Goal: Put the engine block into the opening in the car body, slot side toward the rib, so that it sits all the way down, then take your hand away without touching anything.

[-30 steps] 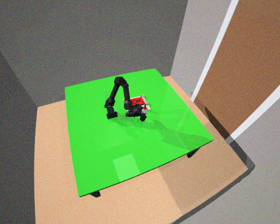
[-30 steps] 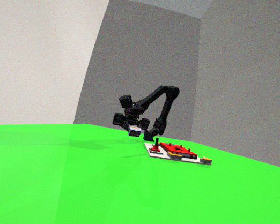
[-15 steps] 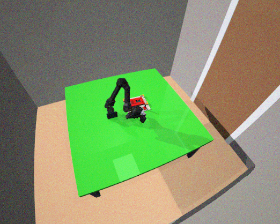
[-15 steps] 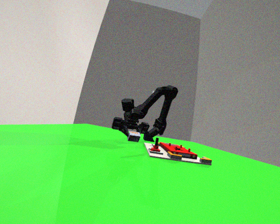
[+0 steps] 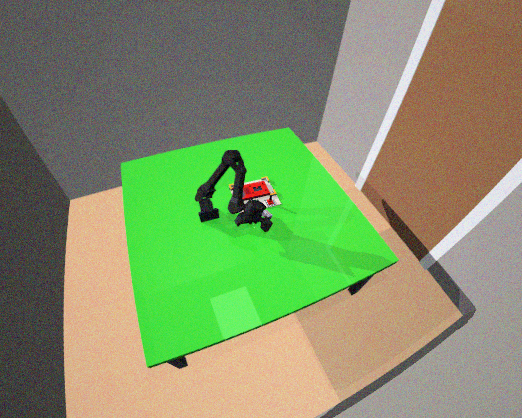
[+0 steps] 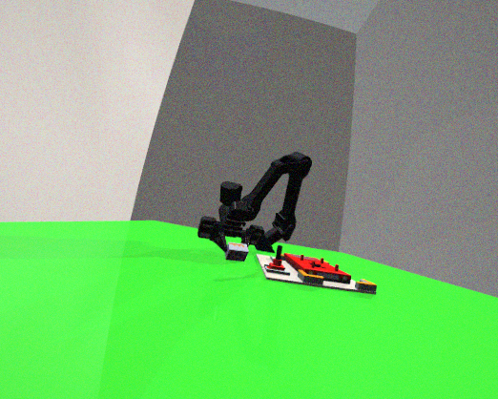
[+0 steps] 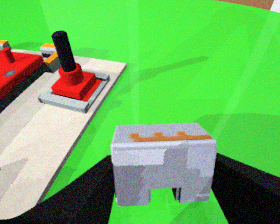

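Observation:
The grey engine block (image 7: 163, 160) (image 6: 237, 252), with an orange mark on its upper face, is held between my fingers. In the wrist view its slot is at the lower edge. My gripper (image 7: 160, 160) is shut on it, low over the green table and beside the white board, not over the car body. The red car body (image 5: 248, 193) (image 6: 303, 262) (image 7: 3, 75) lies on the board. A dark area, likely the opening, shows in its top in the top view. The rib cannot be made out, and the car body is cut off in the wrist view.
The white board (image 6: 265, 259) (image 7: 56, 140) bears a red piece with a black upright handle (image 6: 277, 262) (image 7: 73, 82) in a grey frame, between the block and the car body. Yellow-orange corner brackets (image 6: 310, 277) (image 7: 50, 59) stand around the car body. The green table (image 5: 183, 265) extends around them.

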`<state>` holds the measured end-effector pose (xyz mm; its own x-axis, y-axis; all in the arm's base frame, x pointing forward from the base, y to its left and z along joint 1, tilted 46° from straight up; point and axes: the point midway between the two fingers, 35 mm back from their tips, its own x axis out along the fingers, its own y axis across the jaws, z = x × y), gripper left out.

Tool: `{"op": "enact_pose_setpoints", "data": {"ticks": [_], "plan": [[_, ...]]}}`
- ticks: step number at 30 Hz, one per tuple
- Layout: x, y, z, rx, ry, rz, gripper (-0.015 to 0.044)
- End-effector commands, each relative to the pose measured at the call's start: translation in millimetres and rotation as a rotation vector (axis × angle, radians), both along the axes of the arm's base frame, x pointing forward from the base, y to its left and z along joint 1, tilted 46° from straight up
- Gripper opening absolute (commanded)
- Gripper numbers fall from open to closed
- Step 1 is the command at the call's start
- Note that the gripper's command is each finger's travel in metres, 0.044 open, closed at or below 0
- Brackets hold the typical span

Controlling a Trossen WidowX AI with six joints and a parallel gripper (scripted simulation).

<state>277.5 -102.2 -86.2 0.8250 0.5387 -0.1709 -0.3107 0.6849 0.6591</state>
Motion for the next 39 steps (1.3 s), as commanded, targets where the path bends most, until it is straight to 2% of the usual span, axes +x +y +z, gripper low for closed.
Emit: {"op": "enact_pose_setpoints", "data": {"ticks": [1, 39], "plan": [[-0.4, 5.9, -5.9, 0.004, 0.007, -0.001, 0.0], [0.6, 4.8, -4.7, 0.004, 0.007, -0.001, 0.0]]}}
